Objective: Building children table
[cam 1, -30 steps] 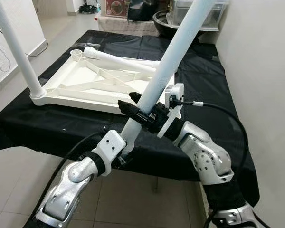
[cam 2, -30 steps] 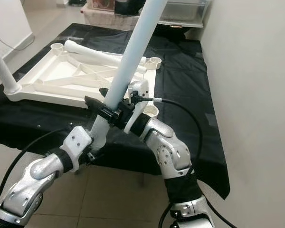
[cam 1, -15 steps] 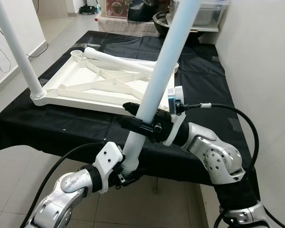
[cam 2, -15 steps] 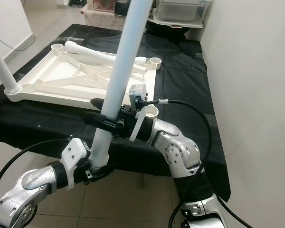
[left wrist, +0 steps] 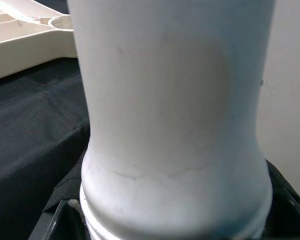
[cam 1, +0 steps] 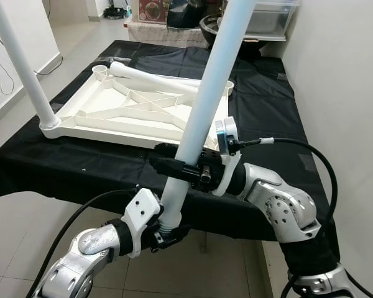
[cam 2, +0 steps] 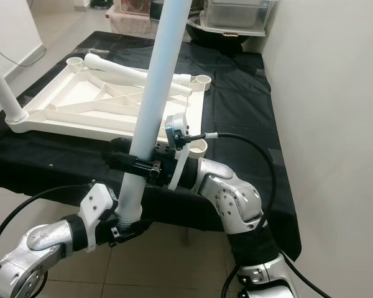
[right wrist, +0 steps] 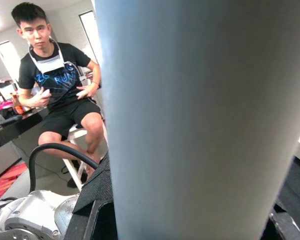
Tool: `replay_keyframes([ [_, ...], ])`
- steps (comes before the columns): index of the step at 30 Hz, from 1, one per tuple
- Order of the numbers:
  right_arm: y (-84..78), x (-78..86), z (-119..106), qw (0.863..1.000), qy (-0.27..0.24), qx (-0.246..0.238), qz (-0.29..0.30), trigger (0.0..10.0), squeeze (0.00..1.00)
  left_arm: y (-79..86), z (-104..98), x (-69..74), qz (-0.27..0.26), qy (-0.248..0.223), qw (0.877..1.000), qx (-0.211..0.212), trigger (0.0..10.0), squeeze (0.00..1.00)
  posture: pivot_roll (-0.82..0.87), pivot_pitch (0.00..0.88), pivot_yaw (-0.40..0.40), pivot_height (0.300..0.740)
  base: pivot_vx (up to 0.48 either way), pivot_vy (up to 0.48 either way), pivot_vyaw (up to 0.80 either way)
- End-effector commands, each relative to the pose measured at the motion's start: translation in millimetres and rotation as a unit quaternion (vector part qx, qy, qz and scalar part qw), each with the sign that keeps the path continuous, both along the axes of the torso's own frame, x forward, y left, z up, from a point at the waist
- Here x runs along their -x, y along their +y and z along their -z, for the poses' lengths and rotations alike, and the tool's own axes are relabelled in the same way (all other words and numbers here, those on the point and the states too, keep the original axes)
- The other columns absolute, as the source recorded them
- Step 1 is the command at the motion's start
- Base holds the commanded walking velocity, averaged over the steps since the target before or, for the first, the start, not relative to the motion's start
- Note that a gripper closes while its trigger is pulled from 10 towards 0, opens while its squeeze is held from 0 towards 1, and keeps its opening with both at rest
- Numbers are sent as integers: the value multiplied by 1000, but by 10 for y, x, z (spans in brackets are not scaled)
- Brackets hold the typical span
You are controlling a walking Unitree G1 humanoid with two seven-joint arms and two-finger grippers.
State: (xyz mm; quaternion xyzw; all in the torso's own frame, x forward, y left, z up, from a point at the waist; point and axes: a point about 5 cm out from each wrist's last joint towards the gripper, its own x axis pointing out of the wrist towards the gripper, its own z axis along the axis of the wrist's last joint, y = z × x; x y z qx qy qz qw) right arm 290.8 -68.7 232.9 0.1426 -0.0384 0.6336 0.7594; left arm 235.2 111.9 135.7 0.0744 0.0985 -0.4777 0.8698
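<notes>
A long white table leg [cam 1: 208, 93] stands steeply tilted in front of the table, held by both grippers. My left gripper [cam 1: 166, 231] is shut on its threaded lower end, which looms close in the left wrist view [left wrist: 175, 125]. My right gripper [cam 1: 174, 166] is shut on the leg a little higher, its black fingers on either side. The white tabletop [cam 1: 112, 112] lies upside down on the black cloth. One leg [cam 1: 22, 68] stands in its near left corner. Another leg [cam 1: 152, 76] lies loose across its far side. An empty socket [cam 2: 199, 144] sits at the near right corner.
The black-covered table [cam 1: 267, 105] runs along a wall [cam 1: 348, 93] on the right. Boxes and a dark bowl [cam 1: 261, 18] crowd its far end. Tiled floor [cam 1: 12, 211] lies below the front edge. A person [right wrist: 60, 85] sits on a stool behind me, seen in the right wrist view.
The held leg has swung from a strong rightward lean to nearly upright. Both grippers have moved nearer to me, still gripping it.
</notes>
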Motion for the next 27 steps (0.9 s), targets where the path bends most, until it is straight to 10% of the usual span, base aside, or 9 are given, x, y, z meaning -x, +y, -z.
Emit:
replay_keyframes([
  [1,33,23,-15,1000,-5,-2,-3,0,0,-123,-10,107,44,7,999,13,10000,0,84,116,-53,740,0,0,0],
  [15,32,23,-9,1000,-3,0,-4,0,0,-107,15,97,30,26,999,12,10000,0,84,118,-55,740,0,0,0],
  [16,-10,-10,-32,1000,-4,-3,5,0,0,-76,40,88,13,27,999,11,10000,1000,84,116,-53,740,0,0,0],
  [21,-145,-97,-90,1000,-4,-8,30,0,0,5,107,99,-15,26,1000,-1,10000,1000,84,112,-53,740,0,0,0],
  [22,-192,-117,-103,999,-6,-8,39,0,0,34,125,96,-32,24,999,1,10000,0,83,109,-53,740,0,0,0],
  [27,-312,-171,-132,998,-10,-7,66,0,0,97,163,98,-63,28,998,-2,10000,0,80,102,-50,740,0,0,0],
])
